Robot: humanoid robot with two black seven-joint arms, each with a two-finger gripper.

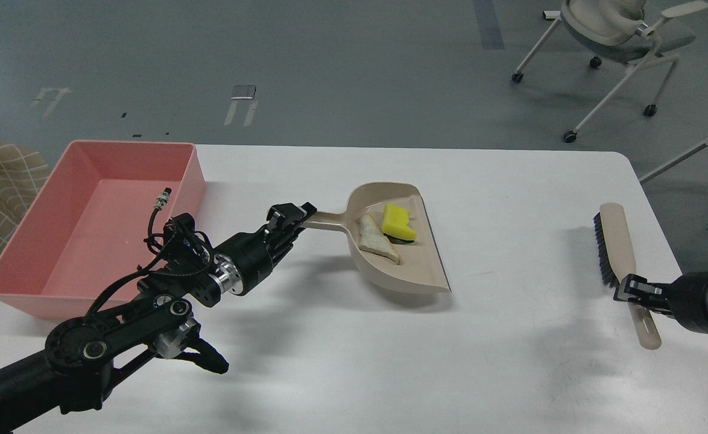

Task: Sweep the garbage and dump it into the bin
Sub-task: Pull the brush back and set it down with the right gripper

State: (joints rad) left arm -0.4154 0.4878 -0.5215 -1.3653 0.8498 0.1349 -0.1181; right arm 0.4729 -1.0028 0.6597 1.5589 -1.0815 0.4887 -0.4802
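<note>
A white rectangular table stands on a grey floor, with a large shallow pink plastic tub at its left edge. The left gripper is clamped on the handle of a beige plastic dustpan, which holds the bright yellow sponge chunk and the whitish wedge-shaped slice side by side. The right gripper is closed on the handle of a beige black-bristled brush held just above the table near its right edge
</note>
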